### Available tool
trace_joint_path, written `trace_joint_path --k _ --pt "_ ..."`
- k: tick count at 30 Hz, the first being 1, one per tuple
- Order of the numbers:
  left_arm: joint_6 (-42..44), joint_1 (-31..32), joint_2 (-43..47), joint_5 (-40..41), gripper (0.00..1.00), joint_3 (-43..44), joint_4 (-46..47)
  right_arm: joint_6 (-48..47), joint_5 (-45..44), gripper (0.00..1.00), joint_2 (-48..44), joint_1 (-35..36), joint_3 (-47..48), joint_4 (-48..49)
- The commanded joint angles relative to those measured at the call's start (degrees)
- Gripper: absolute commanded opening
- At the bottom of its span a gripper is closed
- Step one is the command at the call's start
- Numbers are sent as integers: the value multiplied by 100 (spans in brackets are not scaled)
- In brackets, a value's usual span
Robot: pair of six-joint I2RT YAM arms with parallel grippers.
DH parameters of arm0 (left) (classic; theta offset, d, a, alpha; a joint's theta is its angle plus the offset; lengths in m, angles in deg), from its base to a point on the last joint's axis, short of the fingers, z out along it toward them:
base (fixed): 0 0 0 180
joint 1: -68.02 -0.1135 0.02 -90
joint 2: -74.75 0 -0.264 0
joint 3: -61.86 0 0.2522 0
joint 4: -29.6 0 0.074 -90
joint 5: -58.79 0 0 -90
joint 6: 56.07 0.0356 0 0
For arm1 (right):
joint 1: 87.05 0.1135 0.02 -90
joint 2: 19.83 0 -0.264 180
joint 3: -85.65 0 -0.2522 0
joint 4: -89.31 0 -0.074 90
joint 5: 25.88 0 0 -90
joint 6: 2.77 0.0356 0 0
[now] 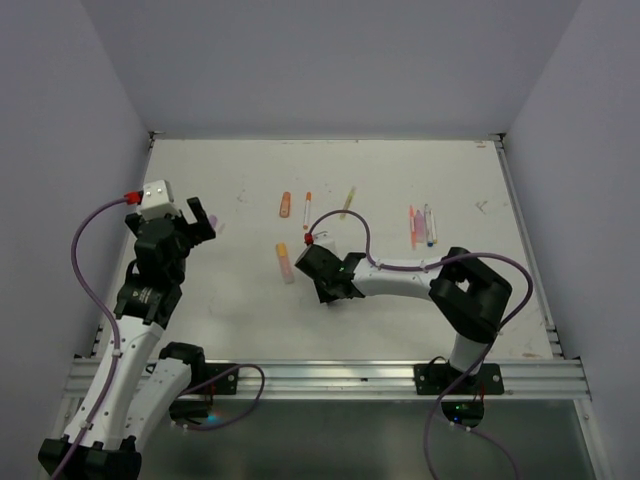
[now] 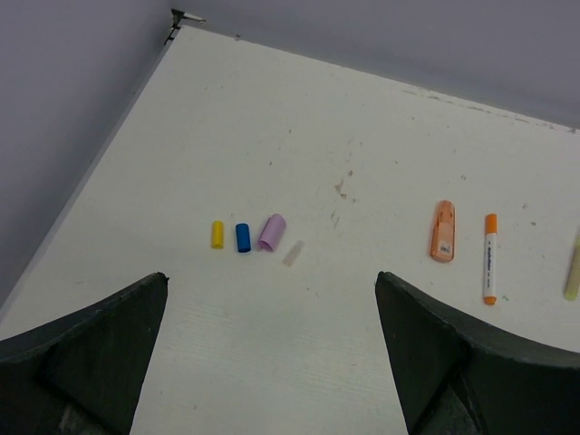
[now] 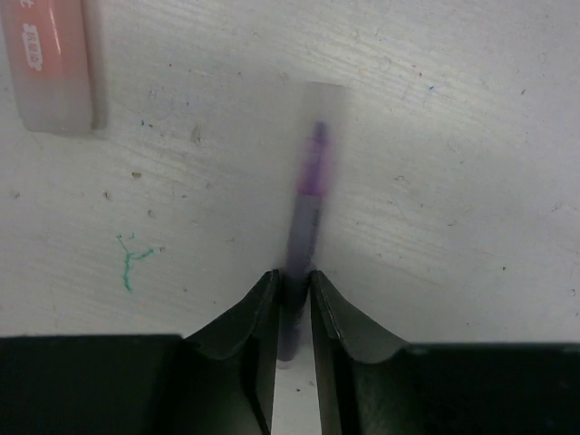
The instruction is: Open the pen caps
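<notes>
My right gripper (image 3: 293, 276) is shut on a slim dark purple pen (image 3: 306, 213), which points away from it low over the table. The pen's far end is blurred and sits inside a translucent cap (image 3: 322, 104). In the top view this gripper (image 1: 332, 290) is at the table's middle. My left gripper (image 2: 272, 281) is open and empty above the table; it is at the left in the top view (image 1: 193, 222). Ahead of it lie loose caps in a row: yellow (image 2: 217, 235), blue (image 2: 243, 237), lilac (image 2: 271, 232) and a clear one (image 2: 293, 253).
A peach highlighter (image 3: 50, 63) lies just left of the held pen (image 1: 285, 262). Further back lie an orange highlighter (image 2: 443, 231), an orange-white marker (image 2: 490, 257) and a yellow pen (image 1: 348, 202). Pink and blue-grey pens (image 1: 420, 226) lie at the right. Walls enclose the table.
</notes>
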Motion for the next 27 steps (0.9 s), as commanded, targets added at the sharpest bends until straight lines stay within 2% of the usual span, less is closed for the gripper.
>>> trace_joint_path --k 1,4,6,10,11,15,19,22,23,25,27 --pt "-71 -11 -72 -303 100 -65 377 121 -238 22 143 10 36 -112" --pt "-228 -11 -291 -908 100 14 377 69 -325 5 64 2 9 -95" --pt "-369 -11 -406 -1593 100 76 350 -28 -413 1 -84 2 -8 -16" --pt "-1114 -11 -818 -2710 100 67 394 -309 -422 0 -568 10 -254 493" --pt "-1274 -11 -889 -3138 100 -11 516 -431 -378 0 -673 10 -315 633" --pt "-2021 6 -1197 -4020 100 -372 1228 -686 -98 0 -1209 2 -623 1554" --pt "-2636 348 -1469 -3706 100 -548 1571 -933 359 0 -1780 10 -1202 2646" --pt "-2839 980 -1750 -3100 100 -513 1905 -1065 694 0 -2054 10 -1519 3358" --pt "-2900 1321 -1821 -2890 98 -504 1958 -1083 781 0 -2158 10 -1572 3568" --pt "-3076 1561 -1987 -2800 96 -513 2168 -1092 835 0 -2230 10 -1713 3745" --pt "-3182 1894 -2172 -2503 88 -496 2388 -1127 914 0 -2370 10 -1827 3982"
